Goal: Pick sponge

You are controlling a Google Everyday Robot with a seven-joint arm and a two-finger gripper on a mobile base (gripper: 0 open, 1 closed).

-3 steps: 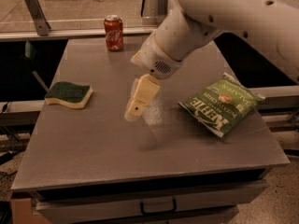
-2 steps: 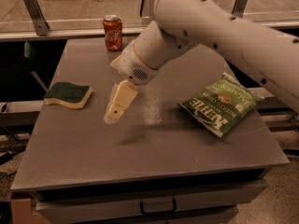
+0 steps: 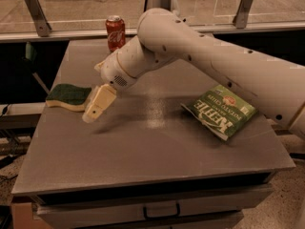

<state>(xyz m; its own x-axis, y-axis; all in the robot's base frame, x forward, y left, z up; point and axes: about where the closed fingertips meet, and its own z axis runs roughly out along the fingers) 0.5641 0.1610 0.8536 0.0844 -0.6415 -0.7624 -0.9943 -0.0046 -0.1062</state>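
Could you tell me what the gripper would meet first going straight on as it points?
The gripper, angled down-left, would likely meet the table just beside the sponge's right end; depth is unclear.

Gripper [image 3: 93, 111], smooth matt cream plastic, hangs just right of the sponge [image 3: 68, 96] at the table's left. The sponge has a rough dark green scouring top over pale yellow porous foam. Arm [image 3: 214, 56] shell: smooth off-white plastic, slight sheen. Table [image 3: 143, 151] top: grey, matt, finely speckled. Can [image 3: 115, 32], far side: glossy red metal. Chip bag [image 3: 220, 111], right: crinkled glossy green film.
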